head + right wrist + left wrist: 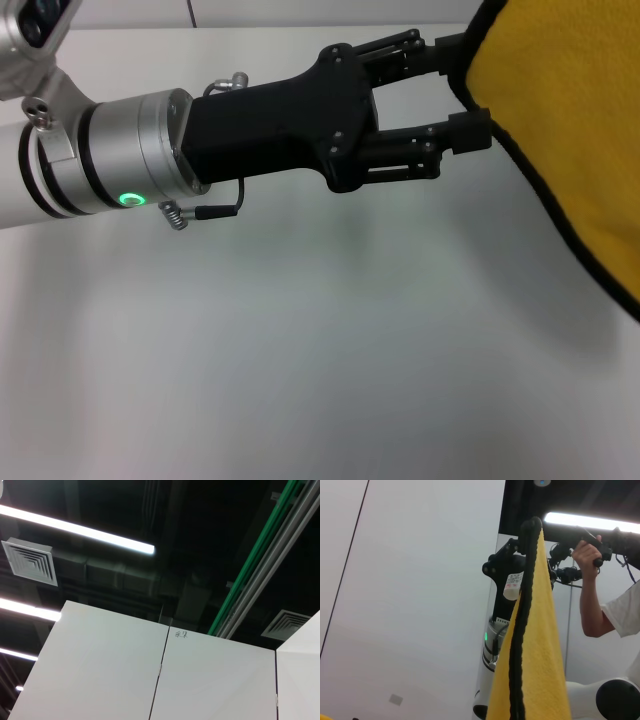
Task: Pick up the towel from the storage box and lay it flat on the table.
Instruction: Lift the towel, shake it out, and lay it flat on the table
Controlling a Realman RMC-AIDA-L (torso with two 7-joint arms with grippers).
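The yellow-orange towel (570, 110) with black edging hangs in the air at the right of the head view, above the white table (300, 350). My left gripper (462, 88) reaches in from the left. It is open, with its two fingers spread on either side of the towel's near edge. In the left wrist view the towel (540, 655) shows edge-on and hangs from my raised right gripper (532, 526), which points upward and is shut on its top corner. The storage box is out of view.
A person (592, 595) stands behind the right arm and holds a handle up. The right wrist view shows only ceiling lights and wall panels.
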